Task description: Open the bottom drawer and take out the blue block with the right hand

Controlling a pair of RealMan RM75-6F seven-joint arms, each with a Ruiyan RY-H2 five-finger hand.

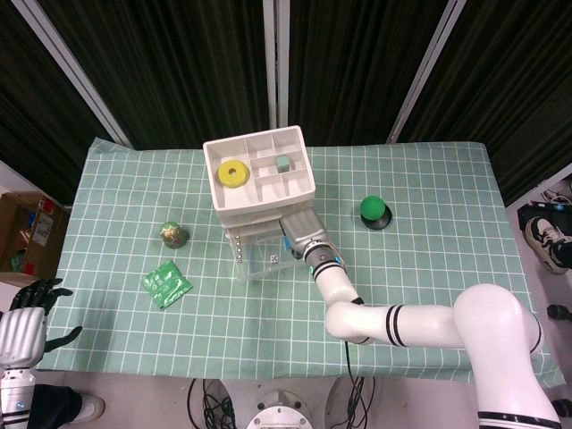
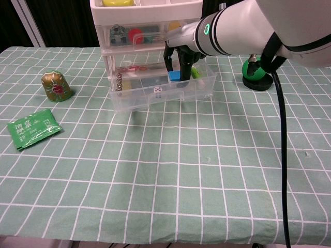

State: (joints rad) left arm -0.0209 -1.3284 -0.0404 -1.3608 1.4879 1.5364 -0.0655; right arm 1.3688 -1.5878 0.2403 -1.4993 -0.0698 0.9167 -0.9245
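- The right hand (image 2: 177, 61) is reaching down into the pulled-out bottom drawer (image 2: 199, 88) of the clear drawer unit (image 1: 259, 192), its dark fingers (image 2: 167, 63) pointing downward.
- Those fingers are closing around the blue block (image 2: 174, 76): the block is sitting between them, grasped, just above the drawer floor and still inside the drawer walls.
- A small white die (image 2: 158, 91) is lying in the same drawer, just beside the block toward the front wall, and something green (image 2: 195, 72) is showing behind the hand.
- The white tray on top of the unit is holding a yellow ring (image 1: 234, 174) in one compartment and a small grey-green cube (image 1: 283, 164) in another.
- The left hand (image 1: 34, 313) is hanging off the table's near left edge, well apart from the drawers, with its dark fingers spread and nothing in them.
- On the green checked tablecloth (image 2: 165, 170), a gold-and-green foil-wrapped lump (image 2: 56, 86) is sitting left of the drawers, with a flat green packet (image 2: 33, 127) lying nearer the front edge.
- A green ball on a black base (image 2: 256, 72) is standing to the right of the unit, partly behind the right arm and its black cable.
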